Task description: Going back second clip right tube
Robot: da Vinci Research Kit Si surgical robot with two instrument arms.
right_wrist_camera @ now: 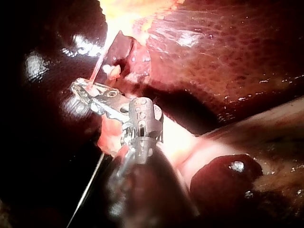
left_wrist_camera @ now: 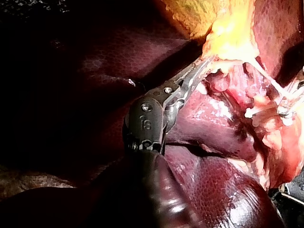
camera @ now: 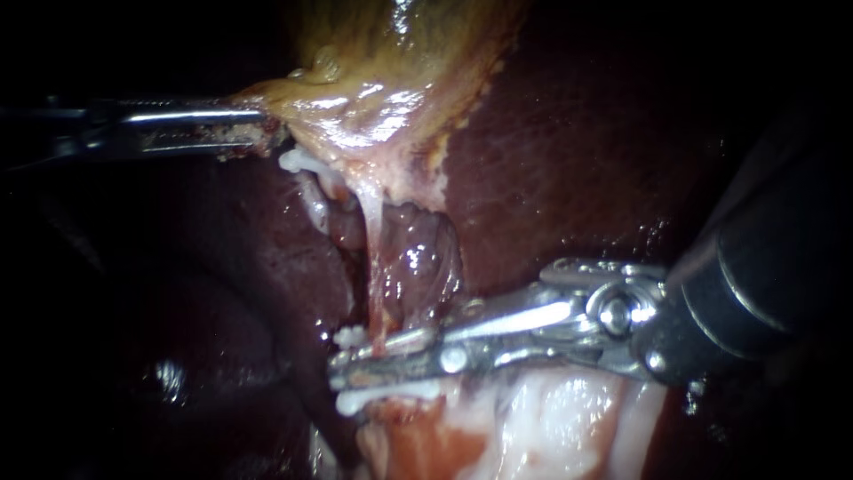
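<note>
Our right instrument (camera: 364, 360) fills the lower right, jaws parted astride the thin tube (camera: 371, 258), a white clip (camera: 387, 397) just beside them. Our left instrument (camera: 267, 124) clamps the gallbladder (camera: 373, 89) at its edge; bare liver (camera: 577, 160) surrounds.

- The yellow, glistening gallbladder (camera: 373, 80) lies at the top, the dark red-brown liver (camera: 569, 151) to its right and lower left
- My left instrument (camera: 267, 132), of steel, enters from the left, jaws clamped on the gallbladder's left edge
- A thin pale tube (camera: 373, 258) runs from the gallbladder down to the tip of my right instrument (camera: 342, 372), entering from the right
- One small white clip (camera: 351, 336) sits just above that tip, another clip (camera: 386, 396) just below
</note>
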